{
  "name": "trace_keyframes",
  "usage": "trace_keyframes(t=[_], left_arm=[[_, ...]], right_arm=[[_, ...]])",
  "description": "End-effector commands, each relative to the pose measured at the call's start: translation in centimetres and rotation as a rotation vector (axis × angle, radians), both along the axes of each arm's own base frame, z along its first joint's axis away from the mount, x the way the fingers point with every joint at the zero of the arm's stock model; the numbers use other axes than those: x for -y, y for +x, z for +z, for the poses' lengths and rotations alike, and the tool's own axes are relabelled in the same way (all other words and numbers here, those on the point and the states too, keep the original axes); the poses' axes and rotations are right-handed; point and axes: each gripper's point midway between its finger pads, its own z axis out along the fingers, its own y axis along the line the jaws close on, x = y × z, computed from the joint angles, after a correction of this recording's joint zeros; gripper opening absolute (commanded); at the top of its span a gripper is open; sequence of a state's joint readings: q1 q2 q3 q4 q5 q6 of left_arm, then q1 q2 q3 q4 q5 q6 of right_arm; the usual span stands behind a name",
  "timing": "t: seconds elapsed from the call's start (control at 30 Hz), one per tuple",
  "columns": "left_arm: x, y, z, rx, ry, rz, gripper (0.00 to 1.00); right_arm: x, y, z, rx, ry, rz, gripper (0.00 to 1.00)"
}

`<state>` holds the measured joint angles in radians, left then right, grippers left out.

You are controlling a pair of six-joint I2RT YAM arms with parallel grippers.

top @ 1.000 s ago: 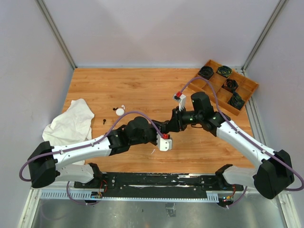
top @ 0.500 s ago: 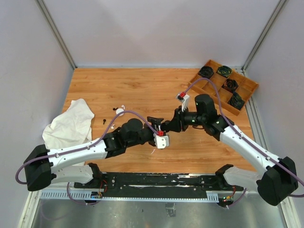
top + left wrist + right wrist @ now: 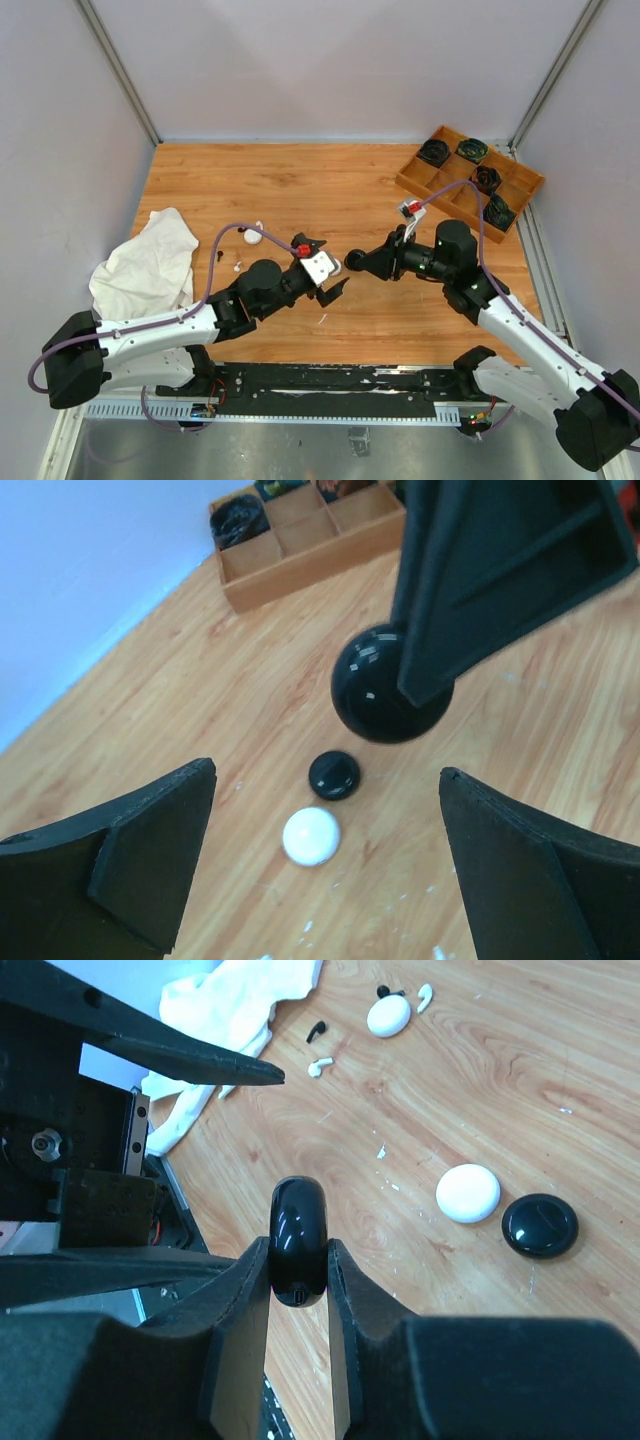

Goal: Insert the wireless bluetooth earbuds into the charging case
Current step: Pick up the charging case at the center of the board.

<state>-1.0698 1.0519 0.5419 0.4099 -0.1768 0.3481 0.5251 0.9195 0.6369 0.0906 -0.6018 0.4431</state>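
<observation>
Seen from overhead, a light wooden table fills the middle of the frame. Two black-and-white robot arms reach in from the bottom edge and meet near the centre.

The right gripper is clamped on a glossy black round charging case. It holds the case on edge between both fingers, lifted clear of the table. In the left wrist view this case hangs in the upper middle of the frame.

The left gripper faces it with its jaws spread wide and nothing between them.

On the wood below, at centre frame, lie a small black round puck and a small white round puck, just beside each other.

The tiny stemmed plastic earbuds lie loose on the table, at the top of the right wrist view. They sit around a white oval case:
- A white earbud lies just right of the case.
- A black earbud sits at its upper edge.
- A second black earbud lies to its left.
- A second white earbud also lies to its left.

None of them is in a case.

A crumpled white cloth lies at the left edge of the overhead view. A wooden divided tray holding dark items sits at upper right.
</observation>
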Motion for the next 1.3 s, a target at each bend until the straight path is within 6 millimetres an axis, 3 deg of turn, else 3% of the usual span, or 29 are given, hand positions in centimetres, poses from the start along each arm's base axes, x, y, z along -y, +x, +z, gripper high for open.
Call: trace_keyframes(t=[0.0, 0.13, 0.5, 0.87, 1.27], left_arm=[[0.1, 0.2, 3.5, -0.144, -0.334, 0.038, 0.99], [-0.1, -0.2, 4.7, -0.258, -0.523, -0.047, 0.98], [0.1, -2.2, 7.6, -0.443, -0.833, -0.213, 0.91], [1.2, -3.6, 8.7, -0.573, -0.962, -0.348, 0.77], [1.8, -4.1, 9.2, -0.603, -1.001, -0.428, 0.50]], right_arm=[[0.2, 0.9, 2.1, 0.096, 0.105, -0.053, 0.12], [0.2, 0.7, 2.6, 0.121, 0.162, -0.062, 0.12], [0.3, -0.4, 5.2, 0.202, 0.327, -0.045, 0.17], [0.4, -2.0, 7.4, 0.274, 0.412, 0.011, 0.18], [-0.1, -3.5, 8.5, 0.293, 0.469, 0.096, 0.19]])
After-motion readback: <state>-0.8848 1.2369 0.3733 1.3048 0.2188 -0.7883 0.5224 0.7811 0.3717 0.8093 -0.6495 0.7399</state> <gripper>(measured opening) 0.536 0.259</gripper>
